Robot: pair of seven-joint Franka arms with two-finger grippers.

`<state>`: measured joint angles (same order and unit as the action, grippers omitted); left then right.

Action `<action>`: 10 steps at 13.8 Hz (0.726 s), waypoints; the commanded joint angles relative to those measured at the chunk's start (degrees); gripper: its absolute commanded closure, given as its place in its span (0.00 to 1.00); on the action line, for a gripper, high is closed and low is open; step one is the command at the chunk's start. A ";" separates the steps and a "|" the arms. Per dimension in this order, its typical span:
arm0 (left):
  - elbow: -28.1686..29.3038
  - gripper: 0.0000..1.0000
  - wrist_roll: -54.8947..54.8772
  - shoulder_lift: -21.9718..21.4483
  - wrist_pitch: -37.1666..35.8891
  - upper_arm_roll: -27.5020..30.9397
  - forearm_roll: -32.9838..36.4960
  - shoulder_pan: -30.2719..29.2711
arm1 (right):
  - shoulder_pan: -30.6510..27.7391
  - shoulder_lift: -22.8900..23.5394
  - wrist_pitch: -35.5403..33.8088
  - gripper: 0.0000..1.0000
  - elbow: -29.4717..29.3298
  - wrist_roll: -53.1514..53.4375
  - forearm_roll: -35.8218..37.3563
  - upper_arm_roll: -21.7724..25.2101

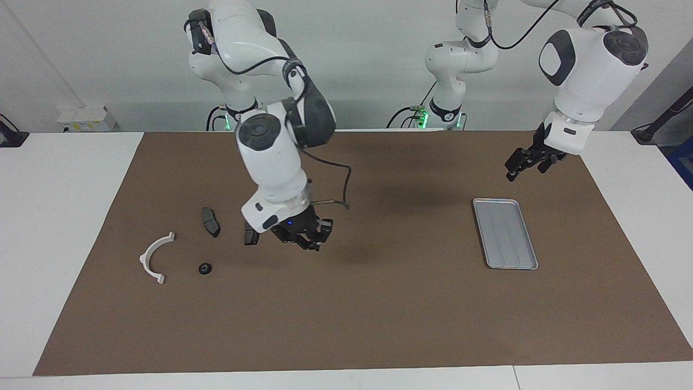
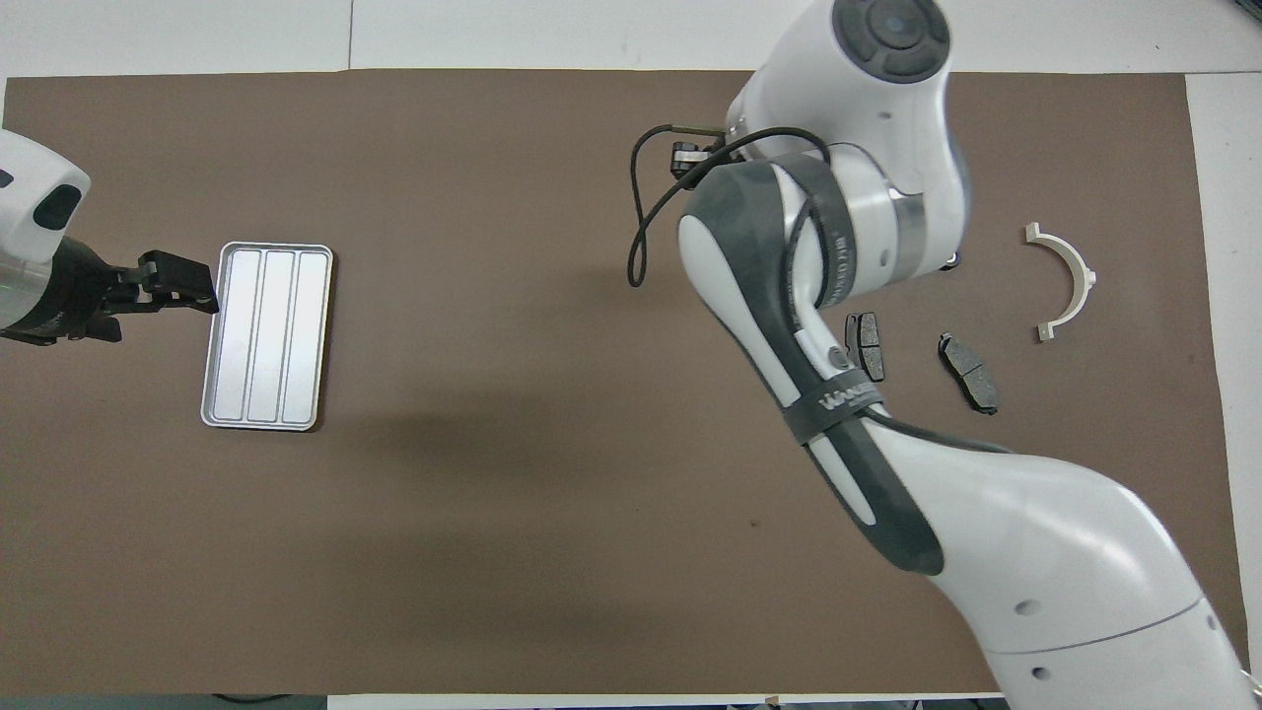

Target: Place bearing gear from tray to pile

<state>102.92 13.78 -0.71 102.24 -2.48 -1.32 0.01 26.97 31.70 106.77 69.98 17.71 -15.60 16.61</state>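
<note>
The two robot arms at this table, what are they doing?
The right arm's end effector, shut, hangs over the mat beside the pile: dark plates, a white arc bracket and a small black round part. Whether it holds anything, I cannot tell. The tray lies empty. The left end effector waits over the mat by the tray.

Worktop [image 1: 65, 216]: white, flat, seamed along the edge farthest from the robots. Mat [image 1: 346, 325]: brown, rectangular, covers most of the worktop. Wall [image 1: 108, 54]: plain, pale grey-white. Small white box [image 1: 86, 118] with yellow labels stands against the wall. Light: even, soft shadows on the mat.
</note>
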 commanded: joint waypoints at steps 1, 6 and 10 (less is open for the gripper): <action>0.08 0.00 -0.42 -0.26 0.41 0.63 -1.05 0.43 | -6.39 -7.08 -2.69 1.00 8.41 -8.28 1.62 -1.32; 0.00 0.00 -0.33 -0.17 0.41 0.63 -1.05 0.43 | -13.08 -11.65 -0.88 1.00 18.15 -16.38 1.71 -1.41; 0.08 0.00 -0.33 -0.17 0.50 0.63 -1.05 0.43 | -14.05 -13.24 4.58 1.00 23.62 -18.15 1.71 -1.58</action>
<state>102.92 13.78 -0.71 102.24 -2.48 -1.32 0.01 13.57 21.40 108.09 88.64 0.68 -14.87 16.35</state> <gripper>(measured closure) 0.000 0.722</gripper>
